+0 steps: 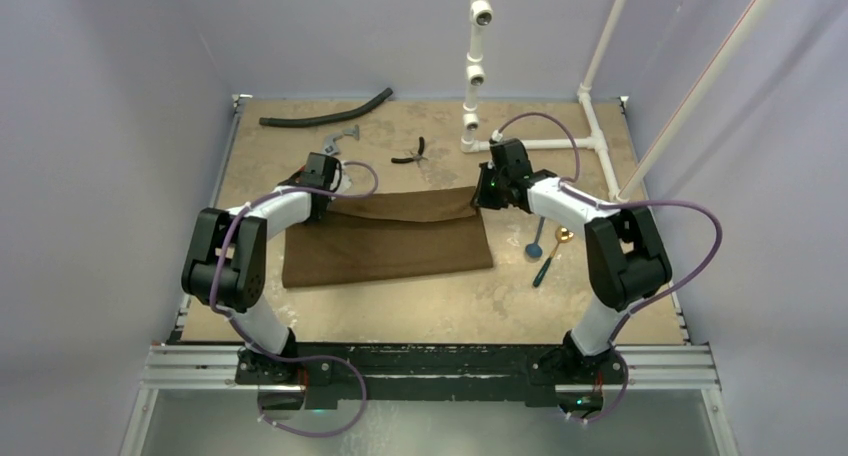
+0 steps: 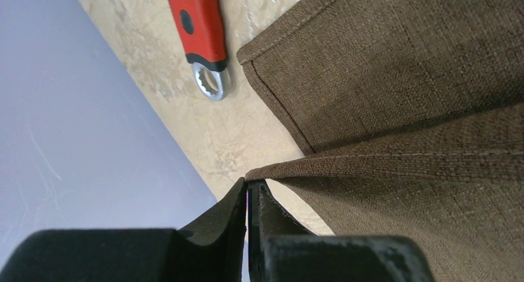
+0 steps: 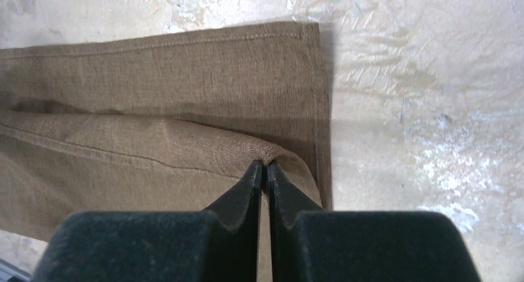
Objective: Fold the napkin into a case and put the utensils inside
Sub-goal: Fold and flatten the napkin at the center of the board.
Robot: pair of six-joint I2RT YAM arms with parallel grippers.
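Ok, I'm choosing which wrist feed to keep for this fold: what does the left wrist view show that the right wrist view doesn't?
Only the left wrist: a red-handled wrench lying beside the napkin corner, the purple wall, and the left gripper shut on a napkin edge. Only the right wrist: the right gripper, shut on the napkin's opposite end. Both: the brown napkin, a lifted layer over a flat one, on the mottled table.
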